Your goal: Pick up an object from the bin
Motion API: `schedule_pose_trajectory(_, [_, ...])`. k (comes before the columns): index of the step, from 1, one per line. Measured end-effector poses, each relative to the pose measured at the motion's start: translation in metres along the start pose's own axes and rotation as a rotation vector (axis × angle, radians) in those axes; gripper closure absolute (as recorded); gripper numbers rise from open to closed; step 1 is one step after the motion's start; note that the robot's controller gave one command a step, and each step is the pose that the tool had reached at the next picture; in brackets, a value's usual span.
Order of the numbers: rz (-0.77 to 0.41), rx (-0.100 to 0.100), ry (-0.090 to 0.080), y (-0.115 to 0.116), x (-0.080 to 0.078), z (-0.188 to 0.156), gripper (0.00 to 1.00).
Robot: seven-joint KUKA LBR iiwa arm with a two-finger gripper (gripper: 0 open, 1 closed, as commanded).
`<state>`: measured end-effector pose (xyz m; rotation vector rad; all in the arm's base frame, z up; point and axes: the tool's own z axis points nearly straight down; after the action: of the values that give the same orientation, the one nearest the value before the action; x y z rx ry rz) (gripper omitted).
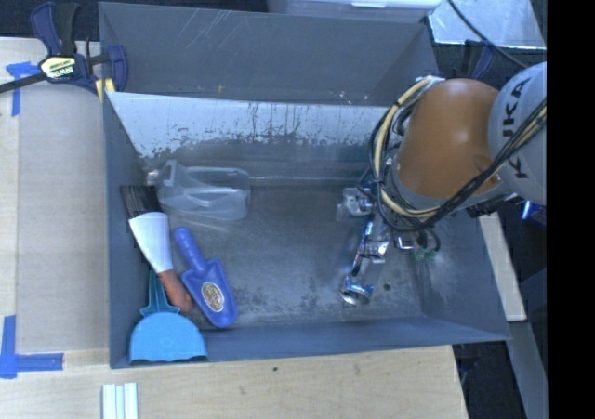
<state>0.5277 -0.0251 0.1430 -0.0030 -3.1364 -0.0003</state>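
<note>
1. Camera view, step: I judge this to be the approach. The gripper is low over the bare floor of the bin, well right of the blue scoop. I cannot tell whether it is released or clenched.
2. Pickable things: a white brush lies just left of the scoop, a clear plastic scoop above it, and a light-blue scoop below-left.
3. Next move: I would need to travel left toward the scoop, then descend.
4. Pose: the arm hangs right of the scoop, its orange cover high and the gripper pointing down.
</note>
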Motion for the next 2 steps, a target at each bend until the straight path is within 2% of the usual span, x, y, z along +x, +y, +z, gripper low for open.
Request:
schedule_pose_trajectory(1, [-0.001,0.001,-0.008,0.000,-0.002,-0.004,0.00])
schedule_pose_trajectory(2, [-0.531,0.002,-0.003,-0.057,-0.021,0.074,0.00])
